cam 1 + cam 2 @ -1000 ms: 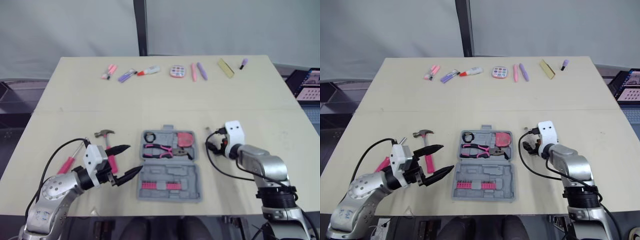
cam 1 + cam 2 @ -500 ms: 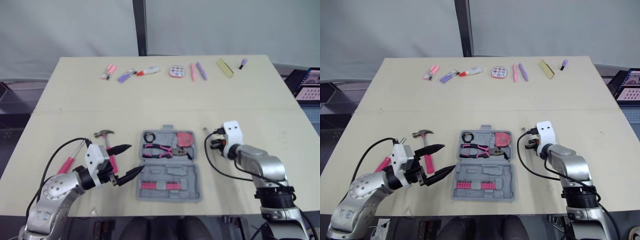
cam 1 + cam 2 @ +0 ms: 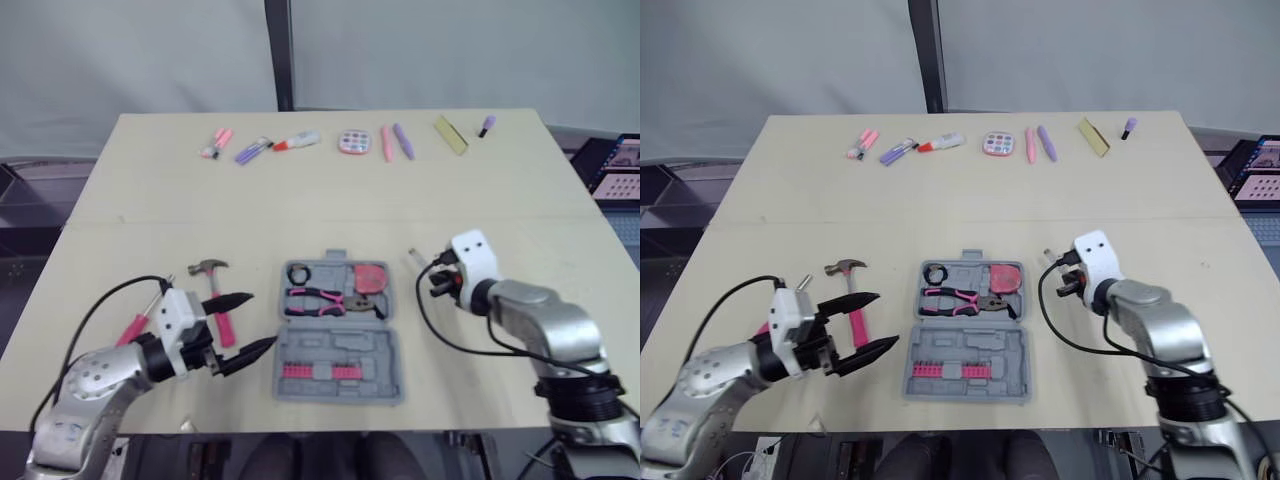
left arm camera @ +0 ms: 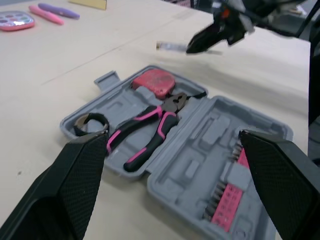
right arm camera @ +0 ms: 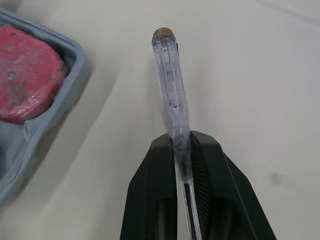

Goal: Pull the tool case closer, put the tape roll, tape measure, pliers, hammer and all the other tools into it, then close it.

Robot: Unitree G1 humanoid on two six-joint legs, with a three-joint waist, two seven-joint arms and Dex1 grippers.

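Right gripper (image 5: 181, 150) pinches the thin end of a clear screwdriver (image 5: 169, 80), whose capped handle points away from the fingers; we cannot tell whether the tool touches the table (image 3: 330, 210). We find this gripper to the right of the case (image 3: 345, 345), with a strip of bare table between the screwdriver and the case's right wall. Left gripper (image 3: 263, 319) is spread wide and empty; its nearer fingertip lies just beside the left edge of the case lid, and in the head views its farther finger passes in front of the pink handle of the hammer (image 3: 207, 267). We note that the case lies open and flat near the front edge of the table, lid side toward that edge, leaving only a narrow margin there. In the tray half the tape roll (image 3: 301, 272) sits at the left corner, the tape measure (image 3: 371, 277) at the right corner, and the pliers (image 3: 325, 300) lie across, nearer the hinge; the lid half holds a row of pink bits (image 3: 320, 370). The hammer lies on the table left of the case, head away from the robot. A pink screwdriver (image 3: 131, 329) lies farther left, partly hidden by the left arm. We see broad bare table between the case and a row of small items (image 3: 350, 142) along the far edge.
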